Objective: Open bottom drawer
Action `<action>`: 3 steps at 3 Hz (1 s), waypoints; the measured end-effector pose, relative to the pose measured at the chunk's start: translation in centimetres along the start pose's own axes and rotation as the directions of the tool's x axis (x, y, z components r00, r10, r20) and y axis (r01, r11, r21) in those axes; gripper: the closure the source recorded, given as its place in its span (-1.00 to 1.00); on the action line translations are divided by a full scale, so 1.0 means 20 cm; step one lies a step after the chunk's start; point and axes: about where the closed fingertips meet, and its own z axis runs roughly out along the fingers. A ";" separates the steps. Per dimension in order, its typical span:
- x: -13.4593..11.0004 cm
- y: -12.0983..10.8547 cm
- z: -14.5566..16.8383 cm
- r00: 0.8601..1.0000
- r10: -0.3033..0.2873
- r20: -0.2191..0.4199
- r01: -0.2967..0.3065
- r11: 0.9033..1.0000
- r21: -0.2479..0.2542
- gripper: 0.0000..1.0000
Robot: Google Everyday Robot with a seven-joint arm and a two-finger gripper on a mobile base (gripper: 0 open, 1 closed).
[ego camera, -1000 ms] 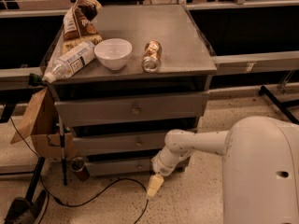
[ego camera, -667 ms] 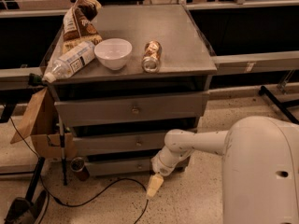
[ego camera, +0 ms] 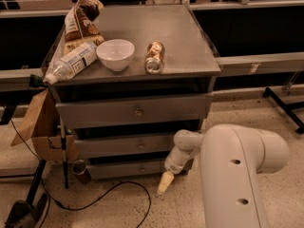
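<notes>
The bottom drawer [ego camera: 123, 169] is the slimmest grey front at the foot of the grey metal cabinet [ego camera: 190, 65], with a tiny knob [ego camera: 141, 169] at its centre. Its front sits about flush below the medium-fronted drawer [ego camera: 118, 145] and the tallest-fronted top drawer [ego camera: 133, 111]. My gripper [ego camera: 164, 183] is cream-coloured and points down at the floor, just in front of the bottom drawer's right part and right of and below its knob. My white arm [ego camera: 237, 175] reaches in from the lower right.
On the cabinet top are a white bowl [ego camera: 115, 53], a can on its side [ego camera: 154, 57], a lying plastic bottle [ego camera: 71, 61] and a snack bag [ego camera: 78, 23]. A cardboard box [ego camera: 40, 127], a dark cup [ego camera: 80, 170] and a black cable [ego camera: 118, 194] are at the lower left.
</notes>
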 end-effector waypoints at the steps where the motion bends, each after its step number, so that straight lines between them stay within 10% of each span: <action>1: 0.15 -0.20 0.13 0.997 0.074 -0.002 -0.074 0.997 0.002 -1.00; 3: 0.13 -0.38 0.20 0.998 -0.017 0.055 0.009 0.989 0.150 -1.00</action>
